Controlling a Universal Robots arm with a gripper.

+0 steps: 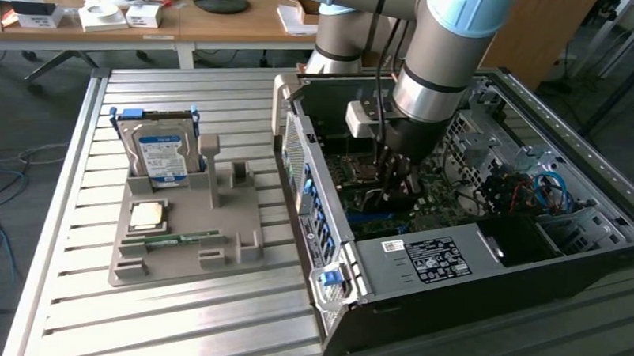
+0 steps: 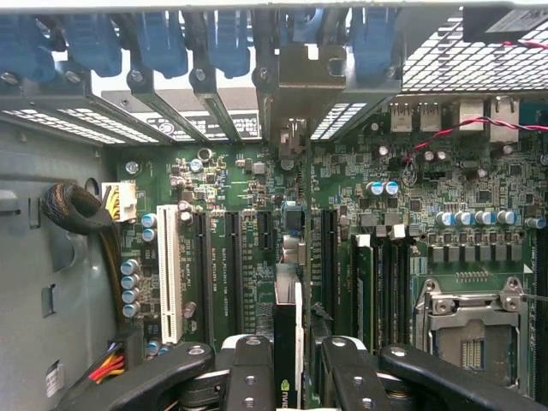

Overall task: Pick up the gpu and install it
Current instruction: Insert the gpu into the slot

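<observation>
Gripping the gpu (image 2: 286, 342) by both faces, the fingers (image 2: 248, 372) are closed on the card. It hangs edge-on just above the motherboard (image 2: 411, 197) and, by the look of it, is not seated. Its silver bracket (image 2: 300, 86) sits at the motherboard's rear edge, near the blue clips (image 2: 224, 43).

Risks from here:
- Slot mismatch. The card edge sits among the long black slots (image 2: 233, 274) on the motherboard, and it's unclear which one it lines up with. A small sideways offset would put the connector on a slot wall or on bare board, which could damage the contacts.
- Bracket snag. If the bracket tongue catches the frame at the motherboard's rear edge, the card pivots in the grip and goes in crooked.
- Slip. It's a thin flat card held near one end only, so push-down force could rotate it between the fingers and seat one end first.
- Over-press. Pushing on while misaligned would flex the motherboard.
- Collateral. The capacitors (image 2: 130, 282) and memory sticks (image 2: 377, 282) stand close to the slots, so a wide finger could clip them.
</observation>
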